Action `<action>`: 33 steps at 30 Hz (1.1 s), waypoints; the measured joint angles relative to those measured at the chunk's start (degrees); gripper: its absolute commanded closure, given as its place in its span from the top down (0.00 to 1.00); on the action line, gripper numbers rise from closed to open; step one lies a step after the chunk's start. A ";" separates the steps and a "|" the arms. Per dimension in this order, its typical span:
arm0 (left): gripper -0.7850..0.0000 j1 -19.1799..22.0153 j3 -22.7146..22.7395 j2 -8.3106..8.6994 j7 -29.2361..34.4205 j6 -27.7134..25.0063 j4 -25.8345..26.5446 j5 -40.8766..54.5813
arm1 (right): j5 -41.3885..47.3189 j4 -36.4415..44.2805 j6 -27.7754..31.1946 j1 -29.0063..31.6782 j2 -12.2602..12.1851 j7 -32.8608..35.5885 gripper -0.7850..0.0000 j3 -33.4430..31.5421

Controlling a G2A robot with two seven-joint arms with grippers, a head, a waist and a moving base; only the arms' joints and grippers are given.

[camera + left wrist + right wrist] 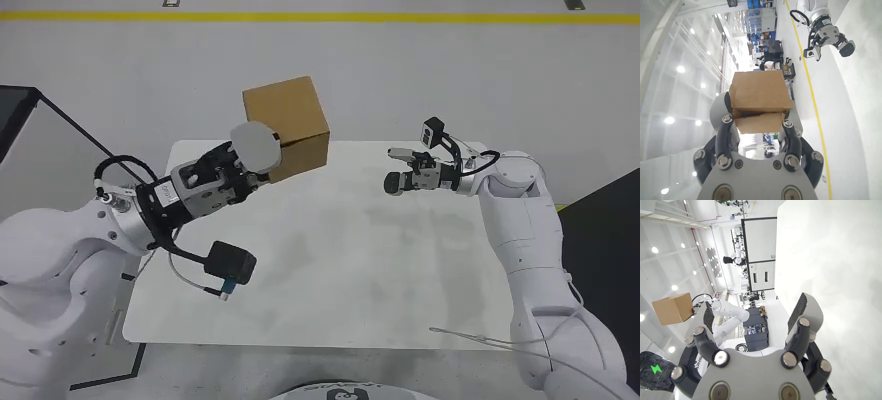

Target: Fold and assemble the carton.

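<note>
1. Grey-padded left pincer [759, 108] pinches the carton [758, 91] across two opposite sides, close to the flap end. The grip looks firm. Squeezing harder would likely buckle the walls.
2. Carton is held in the air over the far left corner of the worktop [350, 260], not resting on it.
3. The flap seam facing the left wrist gapes slightly. The likely step is pressing it flat, so hold the carton steady with that face offered.
4. Right pincer [395, 168] is spread and empty, well apart over the worktop's far right. It should approach square to the flaps, slowly.
</note>
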State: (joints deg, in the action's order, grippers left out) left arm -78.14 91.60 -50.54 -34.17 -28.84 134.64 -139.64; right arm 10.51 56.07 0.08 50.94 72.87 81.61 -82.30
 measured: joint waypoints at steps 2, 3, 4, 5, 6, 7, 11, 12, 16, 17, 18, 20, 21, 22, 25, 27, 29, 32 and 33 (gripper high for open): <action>0.00 -0.03 0.05 0.01 0.06 0.17 0.00 -0.77 | 0.00 0.00 0.00 0.00 0.00 0.00 1.00 0.00; 0.00 -0.01 0.04 0.00 0.11 0.07 0.00 -0.11 | 0.00 0.00 0.00 0.00 0.00 0.00 1.00 0.00; 0.00 0.01 0.03 0.00 0.14 -0.01 0.00 0.40 | 0.00 0.00 0.00 0.00 0.00 0.00 1.00 0.00; 0.00 0.02 0.02 0.00 0.15 -0.03 0.00 0.50 | 0.00 0.00 0.00 0.00 0.00 0.00 1.00 0.00; 0.00 0.02 0.02 0.00 0.15 -0.03 0.00 0.51 | 0.00 0.00 0.00 0.00 0.00 0.00 1.00 0.00; 0.00 -0.07 -0.03 -0.04 0.23 0.11 -0.05 0.60 | 0.00 0.00 0.00 0.00 0.00 0.00 1.00 0.00; 0.00 -1.43 -0.43 -0.14 0.38 5.09 -0.06 5.28 | 0.00 0.00 0.00 0.00 0.00 0.00 1.00 0.00; 0.00 -1.59 -0.49 0.08 -1.12 6.30 0.00 4.87 | 0.00 0.00 0.00 0.00 0.00 0.00 1.00 0.00; 0.00 -3.14 -0.75 0.62 -5.86 13.51 0.00 -9.46 | 0.00 0.00 0.00 0.00 0.00 0.00 1.00 0.00; 0.00 -3.48 -0.73 0.69 -6.18 14.97 0.00 -12.71 | 0.00 0.00 0.00 0.00 0.00 0.00 1.00 0.00; 0.00 -3.83 -0.74 0.76 -6.35 16.31 0.00 -15.47 | 0.00 0.00 0.00 0.00 0.00 0.00 1.00 0.00; 0.00 -4.49 -0.85 0.90 -7.29 18.80 0.00 -19.98 | 0.00 0.00 0.00 0.00 0.00 0.00 1.00 0.00; 0.00 -4.80 -0.92 0.92 -7.44 19.47 0.00 -20.97 | 0.00 0.00 0.00 0.00 0.00 0.00 1.00 0.00; 0.00 -5.28 -1.05 0.90 -7.42 19.88 0.00 -21.00 | 0.00 0.00 0.00 0.00 0.00 0.00 1.00 0.00; 0.00 -6.51 -0.77 0.73 -6.58 19.03 -0.02 -17.13 | 0.00 0.00 0.00 0.00 0.00 0.00 1.00 0.00; 0.00 -7.28 -0.62 0.53 -6.46 18.32 -0.51 -12.13 | 0.00 0.00 0.00 0.00 0.00 0.00 1.00 0.00; 0.00 -7.83 -0.23 0.31 -6.98 17.30 -1.91 -5.08 | 0.00 0.00 0.00 0.00 0.00 0.00 1.00 0.00; 0.00 -8.24 0.19 0.09 -8.49 15.15 -4.23 4.48 | 0.00 0.00 0.00 0.00 0.00 0.00 1.00 0.00; 0.00 -8.34 0.22 0.05 -8.99 14.63 -4.87 6.68 | 0.00 0.00 0.00 0.00 0.00 0.00 1.00 0.00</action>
State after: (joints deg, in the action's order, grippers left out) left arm -86.48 91.82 -50.49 -43.16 -14.21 129.77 -132.96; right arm 10.51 56.07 0.08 50.94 72.87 81.61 -82.30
